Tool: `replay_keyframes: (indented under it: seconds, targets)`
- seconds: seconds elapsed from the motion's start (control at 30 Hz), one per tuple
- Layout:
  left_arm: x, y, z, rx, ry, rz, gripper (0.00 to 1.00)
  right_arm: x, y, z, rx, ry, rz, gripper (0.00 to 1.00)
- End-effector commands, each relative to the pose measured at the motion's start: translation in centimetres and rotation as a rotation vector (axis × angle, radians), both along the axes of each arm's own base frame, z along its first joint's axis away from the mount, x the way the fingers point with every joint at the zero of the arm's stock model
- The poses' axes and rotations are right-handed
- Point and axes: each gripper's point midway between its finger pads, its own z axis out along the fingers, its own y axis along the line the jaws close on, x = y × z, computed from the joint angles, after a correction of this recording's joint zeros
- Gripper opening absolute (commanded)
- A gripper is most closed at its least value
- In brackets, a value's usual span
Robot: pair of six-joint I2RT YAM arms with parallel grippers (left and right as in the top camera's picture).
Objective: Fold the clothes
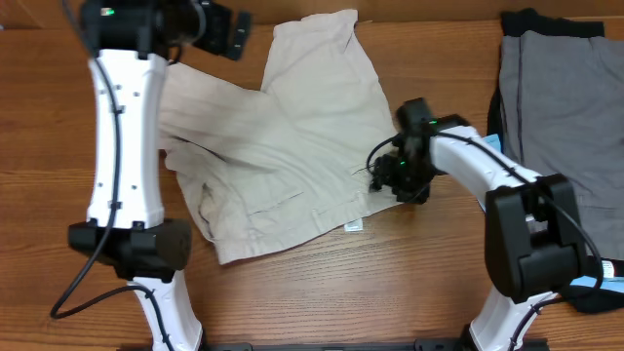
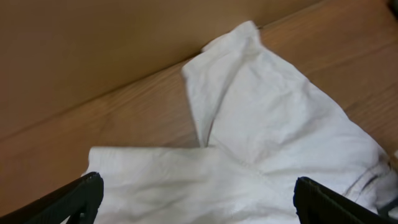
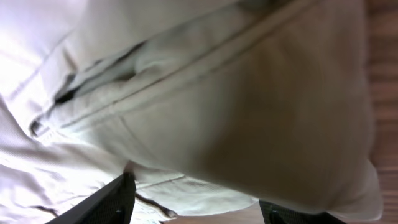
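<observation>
At worktop centre, 1 pair of beige shorts lies spread flat and creased, both legs pointing to the far edge, 1 leg toward the far left and the other toward the far centre. A small white label pokes out at the near hem, on the bare wooden worktop.

The right hand sits at the shorts' right edge, touching the cloth. In the right wrist view, its 2 fingers stand apart with a thick seamed fold bulging over them; cannot tell whether they pinch it.

The left hand hangs above the far-left leg. It is released: in the left wrist view the fingers are spread wide with nothing between them, and the 2 legs lie below.

Well apart at the far right lies a grey garment on top of a black garment.
</observation>
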Motion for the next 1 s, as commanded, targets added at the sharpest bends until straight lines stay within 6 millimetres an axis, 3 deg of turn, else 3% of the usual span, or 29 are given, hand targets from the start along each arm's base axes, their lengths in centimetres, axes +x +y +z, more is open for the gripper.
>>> replay_keyframes:
  seconds: [0.0, 0.1, 0.13, 0.33, 0.47, 0.67, 0.73, 0.8, 0.83, 0.87, 0.97]
  targets:
    - [0.9, -3.1, -0.7, 0.043, -0.041, -0.117, 1.0, 0.0, -5.3, -3.3, -0.094, 0.049, -0.025, 0.68]
    - [1.4, -4.4, -1.2, 0.041, -0.05, -0.138, 1.0, 0.9, -7.9, -3.6, -0.089, 0.027, -0.06, 0.69]
    - [1.8, -4.8, -1.8, 0.041, -0.043, -0.145, 1.0, 2.0, -9.7, -3.6, -0.086, -0.011, -0.111, 0.69]
    - [2.6, -5.2, -5.4, 0.051, 0.03, -0.151, 1.0, 7.4, -15.0, -2.1, -0.089, -0.201, -0.249, 0.68]
    - [3.1, -5.4, -8.2, 0.058, 0.091, -0.153, 1.0, 12.1, -17.3, -0.8, -0.154, -0.382, -0.279, 0.64]
    - [3.0, -5.4, -12.0, 0.075, 0.188, -0.155, 1.0, 16.5, -18.5, 0.5, -0.188, -0.503, -0.293, 0.65]
    - [3.2, -5.4, -12.9, 0.076, 0.203, -0.155, 1.0, 17.3, -18.7, 2.2, -0.188, -0.513, -0.293, 0.72]
    - [4.0, -5.6, -13.7, 0.075, 0.193, -0.155, 1.0, 18.4, -18.7, 6.1, -0.18, -0.505, -0.283, 0.85]
    - [4.8, -5.8, -14.1, 0.072, 0.174, -0.155, 1.0, 18.8, -18.3, 9.3, -0.166, -0.509, -0.254, 0.96]
    - [6.4, -6.2, -14.5, 0.06, 0.129, -0.15, 1.0, 19.0, -18.0, 11.4, -0.159, -0.51, -0.25, 1.0]
    - [8.9, -7.1, -15.7, 0.034, 0.065, -0.132, 1.0, 18.9, -16.9, 16.2, -0.135, -0.521, -0.231, 1.0]
